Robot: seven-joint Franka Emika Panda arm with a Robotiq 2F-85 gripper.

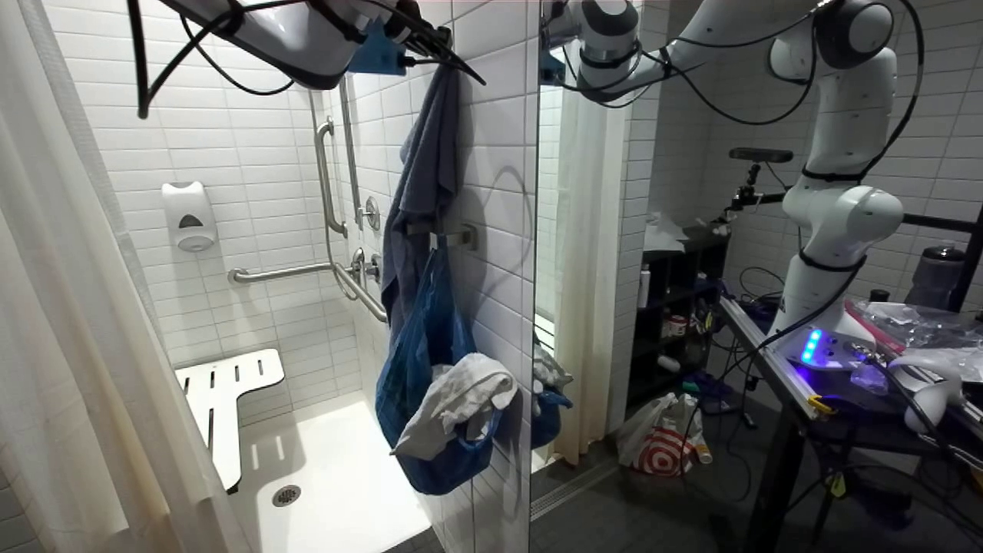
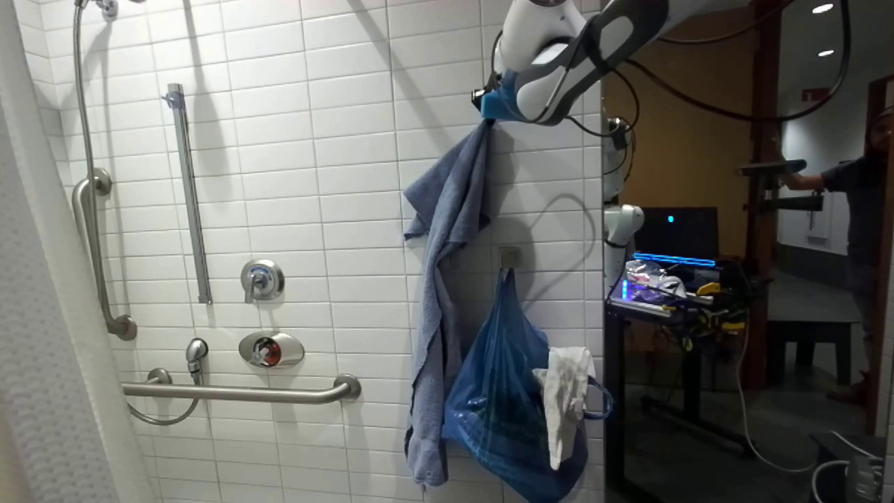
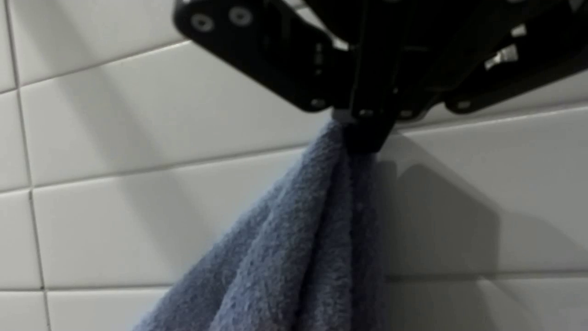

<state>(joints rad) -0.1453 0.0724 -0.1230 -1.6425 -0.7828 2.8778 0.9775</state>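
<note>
My gripper (image 3: 353,133) is shut on the top of a blue-grey towel (image 3: 285,253) in the wrist view. The towel hangs down in folds from the fingertips, close to the white tiled wall. It also hangs from the gripper in both exterior views (image 1: 430,153) (image 2: 436,300). Below and beside the towel, a blue plastic bag (image 2: 499,391) hangs from a small square wall hook (image 2: 510,256). A white cloth (image 2: 564,398) sticks out of the bag's opening. The part of the towel between the fingers is hidden.
A metal grab bar (image 2: 279,395), a shower valve (image 2: 262,279) and a vertical rail (image 2: 188,195) are on the tiled wall. A pale curtain (image 1: 77,307) hangs at the side. A mirror (image 1: 584,476) beside the bag reflects the arm. A white shower seat (image 1: 223,392) stands inside.
</note>
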